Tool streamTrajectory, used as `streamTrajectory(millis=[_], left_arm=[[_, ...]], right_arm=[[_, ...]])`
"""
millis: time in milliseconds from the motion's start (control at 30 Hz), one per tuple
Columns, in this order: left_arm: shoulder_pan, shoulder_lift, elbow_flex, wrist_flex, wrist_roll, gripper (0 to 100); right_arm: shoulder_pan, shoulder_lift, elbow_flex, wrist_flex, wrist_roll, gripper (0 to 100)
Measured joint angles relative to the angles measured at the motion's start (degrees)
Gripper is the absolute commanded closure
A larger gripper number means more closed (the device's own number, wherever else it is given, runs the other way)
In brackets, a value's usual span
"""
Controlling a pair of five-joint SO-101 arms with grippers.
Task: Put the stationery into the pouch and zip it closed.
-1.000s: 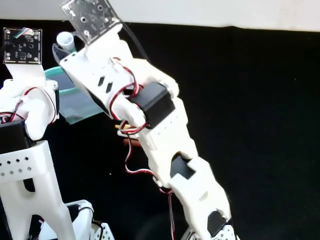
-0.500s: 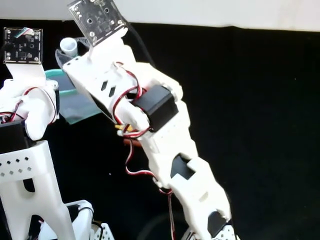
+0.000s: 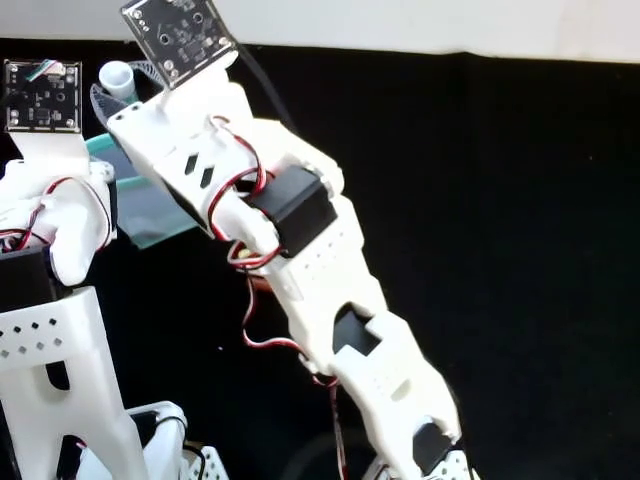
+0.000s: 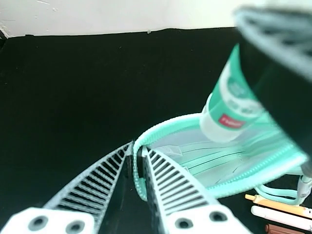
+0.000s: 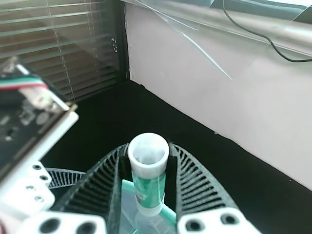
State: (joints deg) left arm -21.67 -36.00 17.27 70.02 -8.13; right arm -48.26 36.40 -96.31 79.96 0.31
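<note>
Shifting sideways over the last second, the right end effector (image 5: 148,155) is staying clamped on the glue stick (image 5: 147,187), now hanging over the open teal pouch (image 4: 219,163). The left end effector (image 4: 138,151) is pinching its edge, so insertion is looking close.

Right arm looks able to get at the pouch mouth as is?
Probably yes: the left end effector pinches the pouch rim, holding the mouth open, and the glue stick in the right end effector hangs just above it, nothing between.
</note>
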Motion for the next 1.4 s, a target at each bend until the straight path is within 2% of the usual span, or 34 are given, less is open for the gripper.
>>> streamTrajectory(millis=[333,567,900,1400], left_arm=[[0.00,0.00,0.00,0.00,0.00,99],[0.00,0.00,0.00,0.00,0.00,99],[0.00,-0.09,0.00,0.00,0.00,99],[0.09,-0.09,0.00,0.00,0.00,99]], right_arm=[[-0.44,-0.09,0.00,1.58,0.00,99.0],[-0.79,-1.49,0.26,7.21,-0.09,99.0],[-0.70,-2.02,0.26,7.30,-0.09,99.0],[0.70,6.95,0.00,9.49,-0.09,97.0]])
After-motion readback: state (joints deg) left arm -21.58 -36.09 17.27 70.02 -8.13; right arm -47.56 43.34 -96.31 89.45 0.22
